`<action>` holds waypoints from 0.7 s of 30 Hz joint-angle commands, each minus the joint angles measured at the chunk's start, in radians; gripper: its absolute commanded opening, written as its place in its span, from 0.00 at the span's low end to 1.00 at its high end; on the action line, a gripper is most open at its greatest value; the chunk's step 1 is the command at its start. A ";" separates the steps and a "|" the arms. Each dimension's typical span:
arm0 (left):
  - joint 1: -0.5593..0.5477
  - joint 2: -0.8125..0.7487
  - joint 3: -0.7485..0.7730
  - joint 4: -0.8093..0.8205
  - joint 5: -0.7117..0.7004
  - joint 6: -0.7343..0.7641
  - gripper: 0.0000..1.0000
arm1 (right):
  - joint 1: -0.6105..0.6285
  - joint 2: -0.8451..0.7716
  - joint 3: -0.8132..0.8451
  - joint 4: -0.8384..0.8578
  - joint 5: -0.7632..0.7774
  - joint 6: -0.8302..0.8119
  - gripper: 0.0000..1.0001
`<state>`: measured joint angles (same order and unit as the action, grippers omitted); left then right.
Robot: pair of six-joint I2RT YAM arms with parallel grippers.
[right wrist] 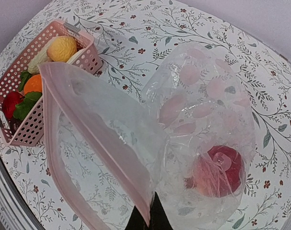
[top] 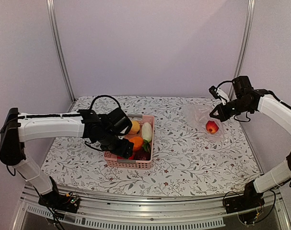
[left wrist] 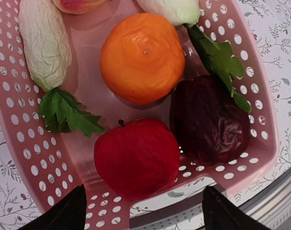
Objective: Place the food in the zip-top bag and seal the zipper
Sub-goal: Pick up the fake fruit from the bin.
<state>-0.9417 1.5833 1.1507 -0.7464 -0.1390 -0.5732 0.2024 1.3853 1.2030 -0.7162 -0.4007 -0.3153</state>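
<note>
The zip-top bag (right wrist: 203,120) was clear and crinkled, printed with faint pink petals, and lay on the right side of the bench with its mouth lifted and gaping toward the basket. The zipper (right wrist: 99,146) showed as a pale pink band along the raised mouth edge. The right claw (right wrist: 147,216) was clenched on that edge, pinching the plastic between its dark tips. Inside the bag, at its far closed end, sat a red and yellow round fruit (right wrist: 222,172). The other food lay in the pink basket (left wrist: 20,124), left of centre on the bench: an orange (left wrist: 142,57), a red apple (left wrist: 137,158) touching a dark maroon piece (left wrist: 210,120), and a white radish (left wrist: 43,43) with green leaves along one wall. The left claw (left wrist: 144,213) hung released above the basket's near end, its fingers (left wrist: 64,213) spread wide with nothing between them. The bench (top: 193,163) wore a white cloth with a grey leafy sprig pattern, edged in front by a metal rail (top: 150,201). Plain pale walls and two slim metal poles (top: 59,48) closed the space behind.
</note>
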 commanded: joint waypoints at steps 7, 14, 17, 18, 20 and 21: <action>0.016 0.115 0.075 -0.065 0.013 0.023 0.87 | -0.003 -0.028 -0.019 -0.019 -0.024 -0.013 0.00; 0.028 0.165 0.093 -0.052 0.003 0.040 0.88 | -0.002 -0.027 -0.024 -0.020 -0.024 -0.013 0.00; 0.032 0.188 0.102 -0.053 0.000 0.050 0.87 | -0.002 -0.029 -0.030 -0.021 -0.023 -0.013 0.00; 0.032 0.194 0.105 -0.052 -0.001 0.054 0.86 | -0.002 -0.029 -0.032 -0.021 -0.022 -0.014 0.00; 0.035 0.209 0.109 -0.055 -0.006 0.059 0.84 | -0.002 -0.031 -0.032 -0.021 -0.019 -0.015 0.00; 0.036 0.214 0.113 -0.057 -0.009 0.062 0.83 | -0.002 -0.031 -0.032 -0.022 -0.018 -0.015 0.00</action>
<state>-0.9230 1.7687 1.2373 -0.7834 -0.1352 -0.5365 0.2024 1.3697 1.1820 -0.7292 -0.4068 -0.3199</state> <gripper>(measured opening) 0.841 0.006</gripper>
